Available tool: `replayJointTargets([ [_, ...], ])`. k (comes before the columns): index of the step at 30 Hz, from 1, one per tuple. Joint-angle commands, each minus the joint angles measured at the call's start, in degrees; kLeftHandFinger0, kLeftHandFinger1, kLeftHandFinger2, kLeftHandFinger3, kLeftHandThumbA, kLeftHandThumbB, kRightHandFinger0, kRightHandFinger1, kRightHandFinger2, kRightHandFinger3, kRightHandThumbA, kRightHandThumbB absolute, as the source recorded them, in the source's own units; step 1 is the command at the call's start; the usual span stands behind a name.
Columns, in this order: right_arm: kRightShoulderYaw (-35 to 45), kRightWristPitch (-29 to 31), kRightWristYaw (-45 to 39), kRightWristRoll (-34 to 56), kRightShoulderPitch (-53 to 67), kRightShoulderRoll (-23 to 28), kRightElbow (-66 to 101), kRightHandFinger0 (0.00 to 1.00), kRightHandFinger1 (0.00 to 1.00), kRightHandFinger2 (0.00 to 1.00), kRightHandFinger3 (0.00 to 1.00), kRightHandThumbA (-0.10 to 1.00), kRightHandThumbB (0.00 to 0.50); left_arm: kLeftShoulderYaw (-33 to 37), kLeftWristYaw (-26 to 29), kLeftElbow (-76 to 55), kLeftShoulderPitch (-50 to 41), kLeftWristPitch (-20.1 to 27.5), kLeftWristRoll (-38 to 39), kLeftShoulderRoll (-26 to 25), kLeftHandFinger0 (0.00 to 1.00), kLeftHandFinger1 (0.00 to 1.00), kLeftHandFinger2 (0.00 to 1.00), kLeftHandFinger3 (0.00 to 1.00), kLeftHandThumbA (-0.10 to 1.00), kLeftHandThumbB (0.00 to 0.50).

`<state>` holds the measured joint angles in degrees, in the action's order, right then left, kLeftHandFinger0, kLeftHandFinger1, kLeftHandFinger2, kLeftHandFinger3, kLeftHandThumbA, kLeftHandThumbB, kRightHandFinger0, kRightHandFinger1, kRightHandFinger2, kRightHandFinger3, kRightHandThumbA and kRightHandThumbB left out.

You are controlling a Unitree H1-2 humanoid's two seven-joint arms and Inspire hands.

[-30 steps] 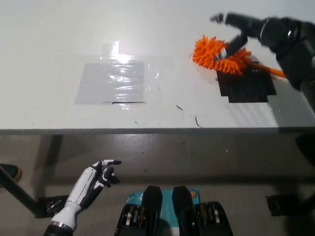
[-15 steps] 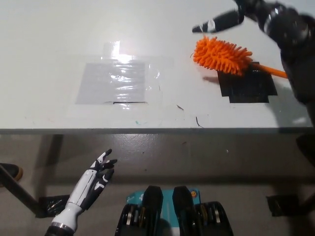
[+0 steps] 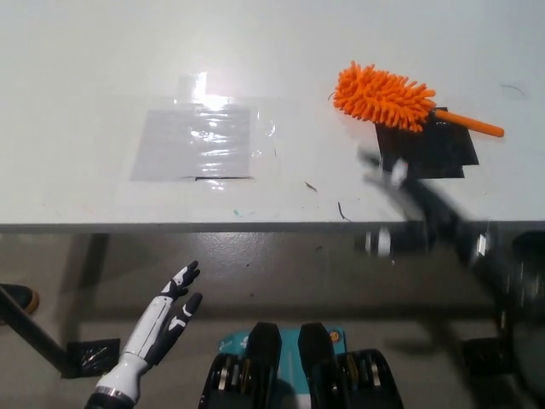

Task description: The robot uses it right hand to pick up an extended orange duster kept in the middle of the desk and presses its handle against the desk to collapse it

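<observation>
Head view shows the black right hand [image 3: 400, 192] as a motion-blurred streak near the right part of the tabletop's [image 3: 102, 77] near edge, with the black arm running from it down toward the lower right corner. The blur is too heavy to tell whether its fingers are spread or curled; it holds nothing that can be made out, and it is well apart from the duster.

The orange duster [image 3: 385, 96] lies flat on the tabletop, toward the far right. Its fluffy head points left and its thin orange handle [image 3: 467, 123] runs out to the right and slightly nearer. The near part of the head and the handle lie over a patch of black tape [image 3: 426, 158] stuck to the surface. Nothing touches the duster.

To the left, about the middle of the tabletop, a sheet of clear plastic [image 3: 196, 141] is stuck flat, shining under the light.

The white left hand [image 3: 166, 311] hangs below the tabletop's near edge at the lower left, over the floor [image 3: 281, 264]. Its fingers are straight and apart, pointing up and to the right, and it holds nothing.
</observation>
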<state>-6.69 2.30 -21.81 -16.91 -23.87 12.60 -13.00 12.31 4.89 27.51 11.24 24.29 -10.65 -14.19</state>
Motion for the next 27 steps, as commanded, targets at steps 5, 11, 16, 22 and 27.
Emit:
replayJointTargets([
  [5, 8.25, 24.63, 18.86, 8.73, 27.65, -10.59, 37.52, 1.0, 1.0, 1.0, 1.0, 1.0, 0.192, -0.68, 1.17, 1.13, 5.06, 2.64, 2.47, 0.41, 1.0, 1.0, 1.0, 1.0, 1.0, 0.5],
  [11, 8.67, 24.63, 18.65, 9.96, 26.81, -12.14, 25.94, 1.0, 1.0, 1.0, 1.0, 1.0, 0.205, -0.68, 1.03, 1.01, 5.25, 2.64, 2.56, 0.44, 1.0, 1.0, 1.0, 1.0, 1.0, 0.5],
  [16, 9.47, 24.63, 17.19, 11.4, 26.47, -12.3, 21.55, 1.0, 1.0, 1.0, 1.0, 1.0, 0.194, -0.64, 0.67, 0.65, 5.04, 2.64, 2.89, 0.44, 1.0, 1.0, 1.0, 1.0, 1.0, 0.5],
  [22, 11.44, 24.63, 17.12, 13.16, 25.35, -11.64, 15.14, 1.0, 1.0, 1.0, 1.0, 1.0, 0.185, -0.43, 0.67, -0.63, 4.1, 2.64, 3.03, 0.3, 1.0, 1.0, 1.0, 1.0, 1.0, 0.5],
  [27, 12.19, 24.63, 16.67, 15.35, 23.9, -10.72, 10.89, 1.0, 1.0, 1.0, 1.0, 1.0, 0.093, 0.22, 0.96, -1.81, 3.14, 2.64, 2.97, 0.13, 1.0, 1.0, 1.0, 1.0, 1.0, 0.5],
])
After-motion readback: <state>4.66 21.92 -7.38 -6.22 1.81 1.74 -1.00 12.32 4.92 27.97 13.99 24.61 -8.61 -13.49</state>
